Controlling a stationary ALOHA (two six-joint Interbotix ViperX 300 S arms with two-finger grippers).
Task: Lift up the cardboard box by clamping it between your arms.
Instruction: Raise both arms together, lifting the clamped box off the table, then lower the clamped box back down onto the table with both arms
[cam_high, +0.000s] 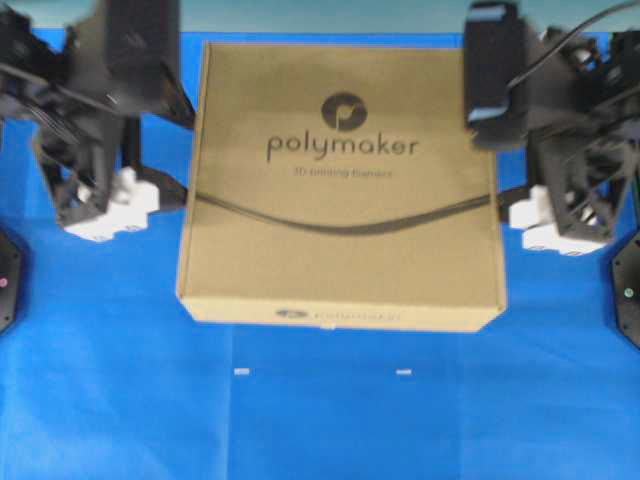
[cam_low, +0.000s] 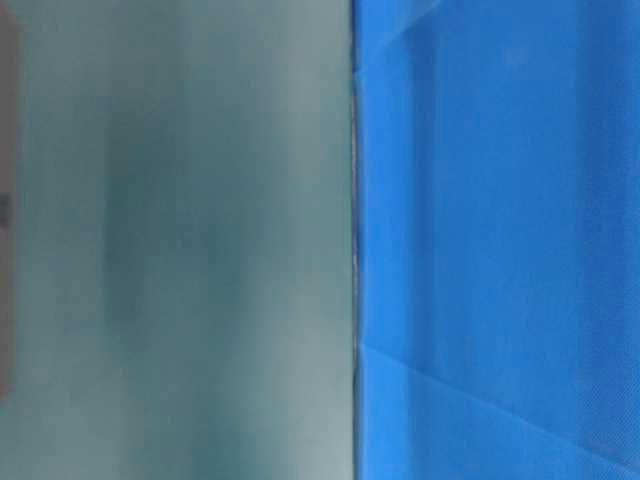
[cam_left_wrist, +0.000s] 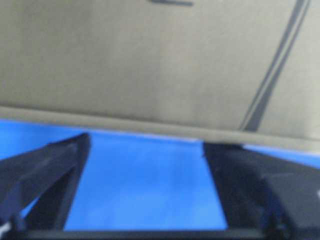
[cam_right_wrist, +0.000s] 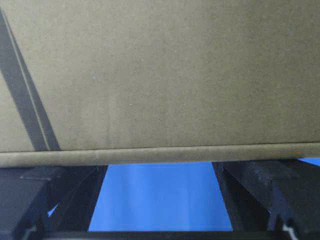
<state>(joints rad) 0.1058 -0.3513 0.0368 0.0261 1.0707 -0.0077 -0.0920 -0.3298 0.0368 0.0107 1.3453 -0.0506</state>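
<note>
The cardboard box, flat, brown and printed "polymaker", sits mid-table between my two arms. My left gripper stands open at its left side. In the left wrist view the left gripper spreads its black fingers wide, tips at the box's edge, with blue cloth between them. My right gripper is open at the box's right side. From the right wrist, the right gripper has both tips meeting the lower edge of the cardboard box. I cannot tell whether the box is off the table.
A blue cloth covers the table, with two small white marks in front of the box. Black round arm bases sit at the left and right edges. The table-level view shows only blue cloth and a teal wall.
</note>
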